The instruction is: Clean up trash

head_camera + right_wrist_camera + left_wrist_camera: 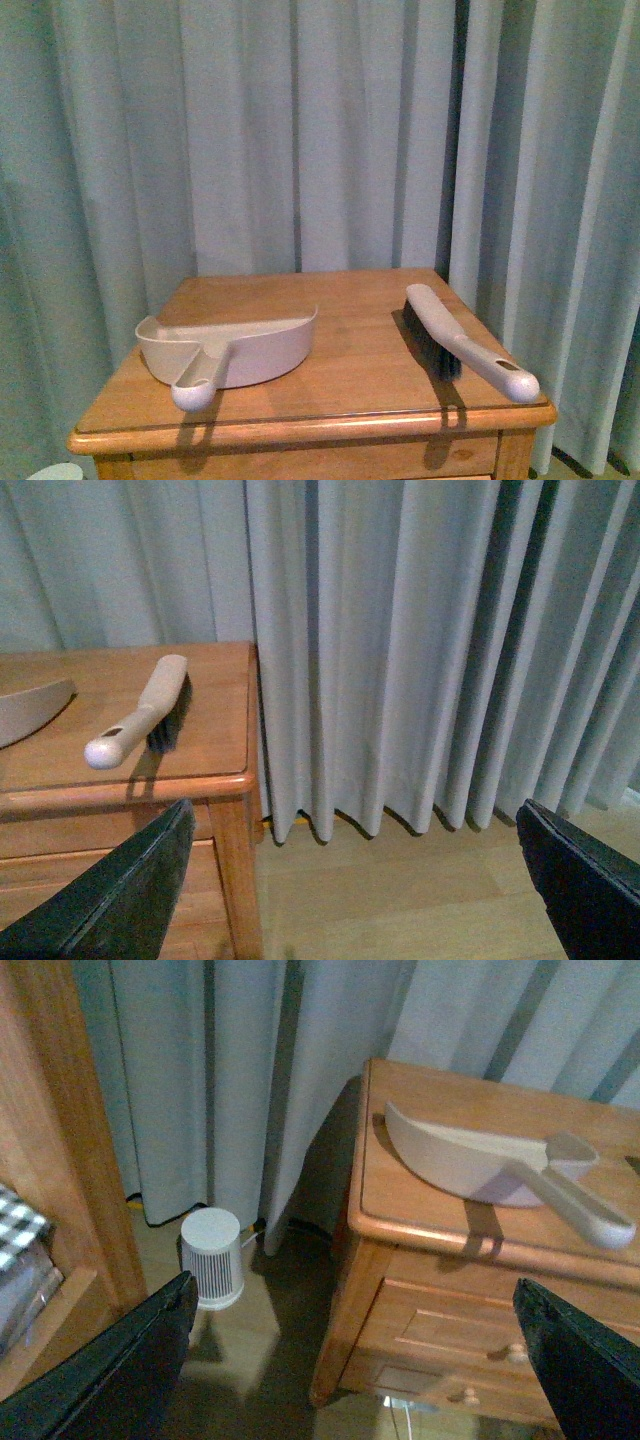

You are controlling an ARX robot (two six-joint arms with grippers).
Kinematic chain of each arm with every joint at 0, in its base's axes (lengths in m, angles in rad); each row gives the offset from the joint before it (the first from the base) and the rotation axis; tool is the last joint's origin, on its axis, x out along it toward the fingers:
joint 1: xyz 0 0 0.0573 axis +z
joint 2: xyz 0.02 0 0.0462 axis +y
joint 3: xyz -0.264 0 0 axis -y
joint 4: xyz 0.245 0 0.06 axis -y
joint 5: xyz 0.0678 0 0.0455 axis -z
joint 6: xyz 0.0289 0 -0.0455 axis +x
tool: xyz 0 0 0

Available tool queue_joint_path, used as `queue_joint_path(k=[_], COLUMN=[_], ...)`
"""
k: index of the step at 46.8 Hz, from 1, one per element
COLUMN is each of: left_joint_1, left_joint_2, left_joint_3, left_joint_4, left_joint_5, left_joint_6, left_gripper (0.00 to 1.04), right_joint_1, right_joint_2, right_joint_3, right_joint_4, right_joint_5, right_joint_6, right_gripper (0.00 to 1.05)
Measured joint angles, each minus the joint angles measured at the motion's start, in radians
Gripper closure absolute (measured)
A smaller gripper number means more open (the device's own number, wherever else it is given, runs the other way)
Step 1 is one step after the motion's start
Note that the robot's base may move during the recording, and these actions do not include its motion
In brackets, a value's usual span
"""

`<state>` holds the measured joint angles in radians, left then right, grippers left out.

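I cannot find the trash in any of my views; nothing crumpled shows on the tabletop [350,300]. What does sit there is a beige dustpan [262,350] near the front left corner, its open mouth towards the back edge and its handle reaching to the front edge. A brush [455,335] lies along the right edge, bristles down, its handle tip close to the front right corner. The two are well apart, with bare wood between them.

My left gripper [352,1295] is spread wide and holds nothing, hanging low off the table's left side above the floor [270,1360]. My right gripper [353,815] is spread just as wide, also holding nothing, low off the right side.

A small white canister [211,1257] stands on the floor by the curtain [300,130] that hangs behind the table.
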<state>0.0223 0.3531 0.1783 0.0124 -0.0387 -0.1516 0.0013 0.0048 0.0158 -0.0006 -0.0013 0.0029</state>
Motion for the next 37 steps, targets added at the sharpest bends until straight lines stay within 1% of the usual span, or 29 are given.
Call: queue_joint_path(k=[3, 6, 11, 14, 20, 24, 28, 37], left_joint_1=[-0.03, -0.103, -0.25, -0.312, -0.378, -0.407, -0.426, -0.468], left_joint_2=[0.192, 0.372, 0.671, 0.805, 0.998, 1.138, 1.245, 1.368], left_joint_3=[0.164, 0.348, 0.694, 0.848, 1.055, 1.163, 1.223, 1.24], left_joint_4=[0.01, -0.016, -0.158, -0.221, -0.298, -0.326, -0.356, -0.362], left_joint_5=[-0.039, -0.09, -0.126, -0.155, -0.179, -0.202, -0.219, -0.217], left_joint_6=[0.014, 0.054, 0.089, 0.099, 0.082, 0.046, 0.002, -0.071], left_gripper=[0.08, 0.08, 0.08, 0.08, 0.08, 0.08, 0.08, 0.08], right_joint_1=[0.0, 0.0, 0.0, 0.0, 0.0, 0.0, 0.0, 0.0], right_joint_2=[0.0, 0.0, 0.0, 0.0, 0.0, 0.0, 0.0, 0.0], right_joint_3=[0.0, 0.0, 0.0, 0.0, 0.0, 0.0, 0.0, 0.0], right_joint_4=[0.0, 0.0, 0.0, 0.0, 0.0, 0.0, 0.0, 0.0], right_joint_5=[0.001, 0.001, 0.001, 0.001, 0.001, 0.001, 0.001, 0.001], right_joint_6=[0.0, 0.0, 0.0, 0.0, 0.0, 0.0, 0.0, 0.0], right_gripper=[0.07, 0.07, 0.07, 0.07, 0.07, 0.07, 0.07, 0.07])
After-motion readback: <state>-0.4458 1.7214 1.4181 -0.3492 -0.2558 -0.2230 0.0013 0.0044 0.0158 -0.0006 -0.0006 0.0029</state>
